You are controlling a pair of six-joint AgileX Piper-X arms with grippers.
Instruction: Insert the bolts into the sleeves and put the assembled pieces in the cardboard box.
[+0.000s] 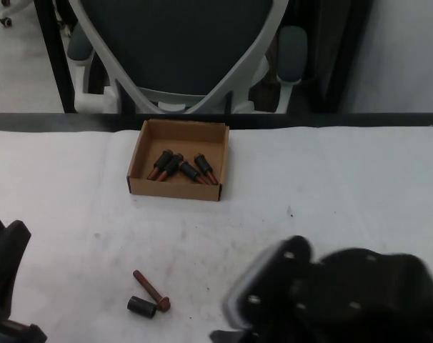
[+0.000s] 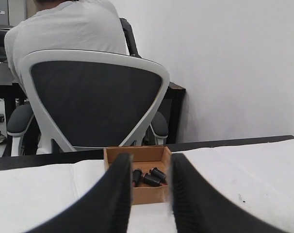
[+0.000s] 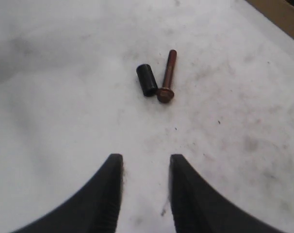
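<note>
copper-brown loose bolt [image 3: 167, 74] lies flat on the white surface [image 1: 345, 186], well in front of the cardboard box [image 1: 173, 187], its flanged head just beside a short black sleeve [image 3: 147, 80]. inside the box lie four assembled pieces [image 1: 182, 168], black sleeves on brown shanks. right claw [image 3: 146, 162] hangs open and empty to the right of the pair. left claw [image 2: 149, 162], also open with nothing held, faces the box.

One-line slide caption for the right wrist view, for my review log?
Open right gripper over the white bench, facing a loose copper-coloured bolt lying beside a short black cylindrical sleeve.
</note>
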